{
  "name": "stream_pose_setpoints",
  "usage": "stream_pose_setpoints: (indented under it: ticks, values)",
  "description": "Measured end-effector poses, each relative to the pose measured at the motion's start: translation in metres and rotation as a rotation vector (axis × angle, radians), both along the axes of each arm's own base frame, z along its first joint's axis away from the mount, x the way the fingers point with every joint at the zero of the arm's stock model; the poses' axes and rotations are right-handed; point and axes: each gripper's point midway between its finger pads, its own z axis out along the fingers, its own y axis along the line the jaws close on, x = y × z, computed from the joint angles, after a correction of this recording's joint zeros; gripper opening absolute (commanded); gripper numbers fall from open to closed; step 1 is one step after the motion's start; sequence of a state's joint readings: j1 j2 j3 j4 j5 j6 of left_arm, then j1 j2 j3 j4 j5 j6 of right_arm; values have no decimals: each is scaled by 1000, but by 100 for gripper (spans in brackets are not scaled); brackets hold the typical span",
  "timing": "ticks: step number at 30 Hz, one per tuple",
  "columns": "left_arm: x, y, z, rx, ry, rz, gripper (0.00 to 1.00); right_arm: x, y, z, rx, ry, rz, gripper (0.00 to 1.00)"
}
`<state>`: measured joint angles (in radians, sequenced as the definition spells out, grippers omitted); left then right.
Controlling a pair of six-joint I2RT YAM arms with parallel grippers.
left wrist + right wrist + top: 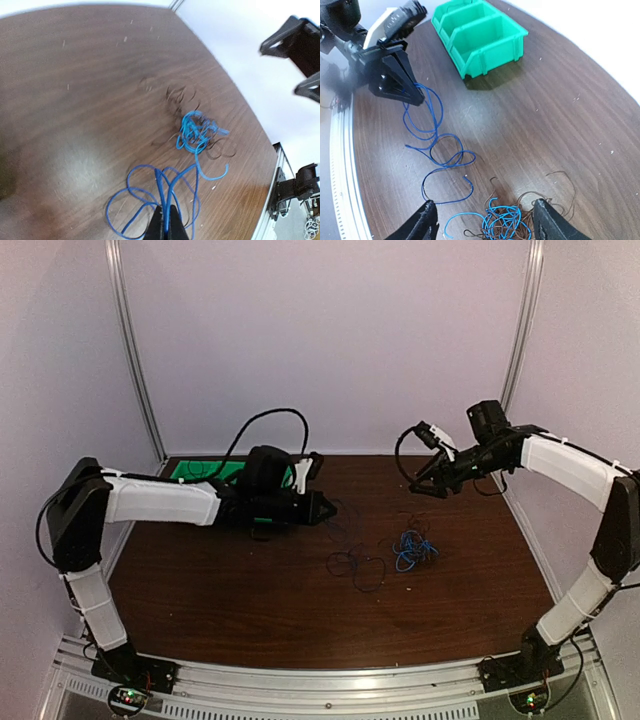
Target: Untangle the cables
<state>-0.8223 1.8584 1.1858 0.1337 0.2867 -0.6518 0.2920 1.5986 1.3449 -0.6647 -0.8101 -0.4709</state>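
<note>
A dark blue cable [159,180] lies in loose loops on the brown table [250,590]. My left gripper [167,220] is shut on it, low over the table left of centre [326,508]. The cable's loops also show in the right wrist view [462,150], trailing from the left gripper [395,75]. A light blue cable [504,220] is balled up with a thin brown cable [555,185] right of centre [412,550]. My right gripper [487,225] is open and empty, held above that ball [425,480].
A green bin [480,35] with several compartments stands at the back left of the table [205,470], behind the left arm. White walls close in the back and sides. A metal rail [330,690] runs along the near edge.
</note>
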Motion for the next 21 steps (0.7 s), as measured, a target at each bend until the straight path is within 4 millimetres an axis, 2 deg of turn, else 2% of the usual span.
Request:
stream_pose_setpoints:
  ticks: [2, 3, 5, 7, 11, 16, 21]
  values:
    - [5, 4, 45, -14, -88, 2, 0, 1, -13, 12, 44, -37, -21, 67]
    - [8, 9, 69, -23, -132, 8, 0, 0, -17, 9, 62, -34, -26, 67]
    - [14, 22, 118, -44, -221, 28, 0, -3, -26, -7, 83, 2, -38, 68]
    - [21, 37, 159, -56, -290, 56, 0, -6, -32, -31, 77, 55, -54, 68]
    - [38, 75, 231, -49, -411, 134, 0, -11, -36, -60, 63, 121, -65, 68]
    - [51, 120, 312, -26, -541, 229, 0, -7, -35, -63, 69, 112, -62, 68]
    - [47, 173, 398, -19, -694, 355, 0, -5, -34, -66, 70, 113, -60, 69]
